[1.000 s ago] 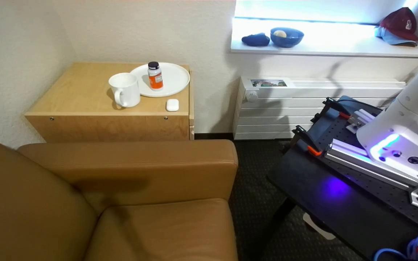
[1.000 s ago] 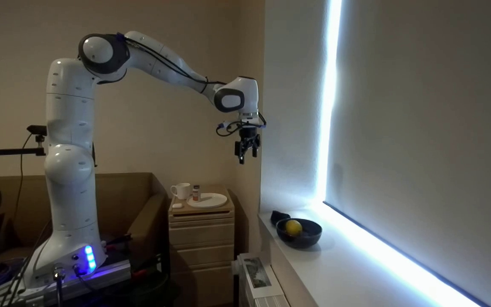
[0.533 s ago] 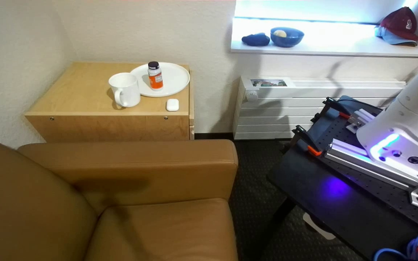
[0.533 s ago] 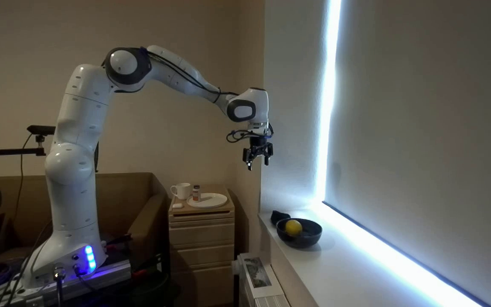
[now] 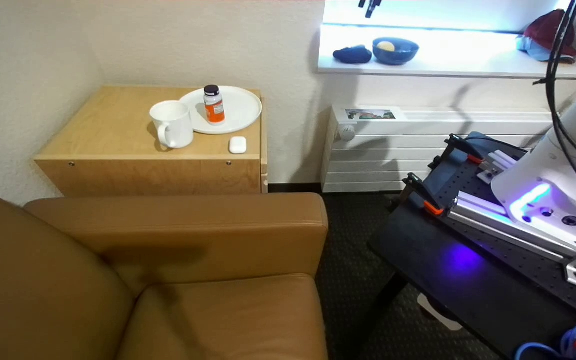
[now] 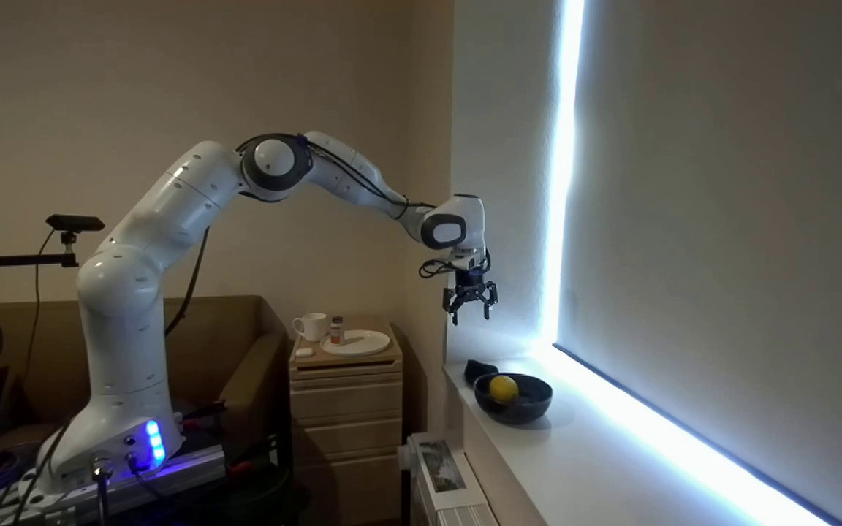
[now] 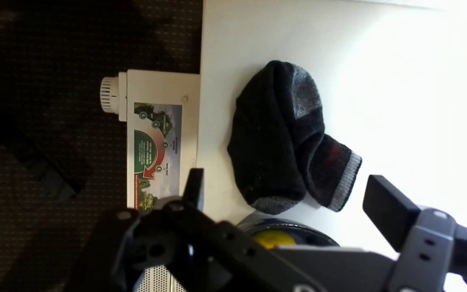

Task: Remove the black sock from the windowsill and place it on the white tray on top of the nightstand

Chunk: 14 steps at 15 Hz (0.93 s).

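Observation:
The black sock point(image 7: 264, 138), with grey patches and a grey cuff, lies folded on the white windowsill point(image 7: 225, 36). It also shows in both exterior views point(image 5: 352, 54) point(image 6: 478, 371). My gripper point(image 6: 471, 318) is open and empty, pointing down above the sock end of the sill, with a gap below it. In the wrist view the fingers point(image 7: 285, 184) stand wide apart, around the sock's lower end in the picture. In an exterior view only the fingertips point(image 5: 369, 7) show at the top edge. The white round tray point(image 5: 245, 111) is on the wooden nightstand point(image 5: 118, 120).
A dark bowl point(image 6: 514, 413) with a yellow fruit point(image 6: 503, 390) stands right beside the sock. A pill bottle point(image 5: 214, 107) stands on the tray. A white mug point(image 5: 175, 127) and a small white case point(image 5: 238, 145) are beside it. Caps point(image 5: 548, 40) lie farther along the sill. A radiator point(image 5: 368, 150) is below.
My arm has leaned forward. The gripper has moved down and toward the windowsill, and its fingers are still wide apart. The sock, bowl and tray have not moved.

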Each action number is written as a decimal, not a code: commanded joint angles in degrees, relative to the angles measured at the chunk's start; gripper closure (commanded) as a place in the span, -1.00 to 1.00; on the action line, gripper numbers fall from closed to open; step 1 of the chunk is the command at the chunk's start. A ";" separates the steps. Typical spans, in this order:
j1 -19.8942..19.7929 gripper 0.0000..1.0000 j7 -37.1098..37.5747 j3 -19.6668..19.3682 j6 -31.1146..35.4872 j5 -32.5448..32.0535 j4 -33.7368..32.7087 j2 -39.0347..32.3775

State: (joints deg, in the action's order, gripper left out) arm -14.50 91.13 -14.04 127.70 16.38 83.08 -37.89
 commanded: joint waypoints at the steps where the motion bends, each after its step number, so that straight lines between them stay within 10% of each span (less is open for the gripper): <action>1: -0.38 -1.00 0.11 0.40 -0.18 -0.29 -0.31 0.00; 7: -2.59 -1.00 -8.18 2.25 -8.24 -1.32 -6.78 -8.59; 14: -0.91 -1.00 -0.88 -0.52 -3.45 -4.76 -9.81 -15.24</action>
State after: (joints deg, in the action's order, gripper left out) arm -15.06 90.21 -14.93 124.44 11.93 73.52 -53.10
